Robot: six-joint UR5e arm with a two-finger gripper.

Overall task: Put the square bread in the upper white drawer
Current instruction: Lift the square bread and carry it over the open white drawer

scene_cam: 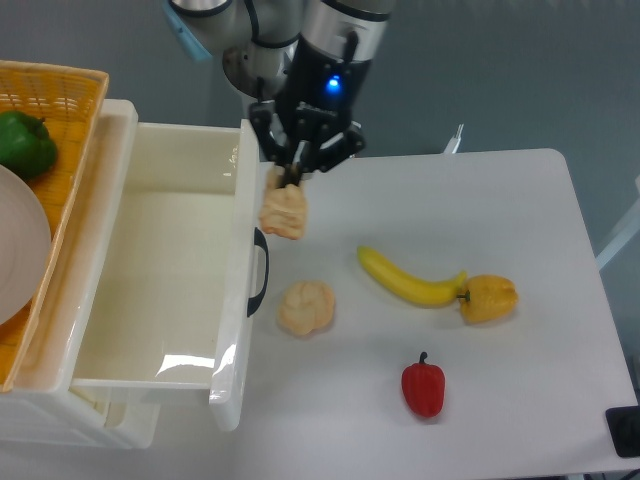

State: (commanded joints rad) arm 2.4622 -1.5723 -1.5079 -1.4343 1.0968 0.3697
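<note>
Currently: square bread [284, 212], tan, knobbly, hanging beneath the gripper [290, 180], pinched at its top, just right of the upper white drawer [240, 300] front panel.

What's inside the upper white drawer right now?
Nothing visible: the upper white drawer shows only bare glossy floor. The square bread hangs from the tool, just outside the front panel. That panel hides the adjoining floor strip.

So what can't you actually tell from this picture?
- Fingertips of the gripper: hidden by the square bread they hold, only camera view.
- The upper white drawer: its front wall hides the floor strip behind it.
- The yellow basket and white plate: cut off by the left edge.
- Black object: cut off at the right edge, unidentifiable.
</note>
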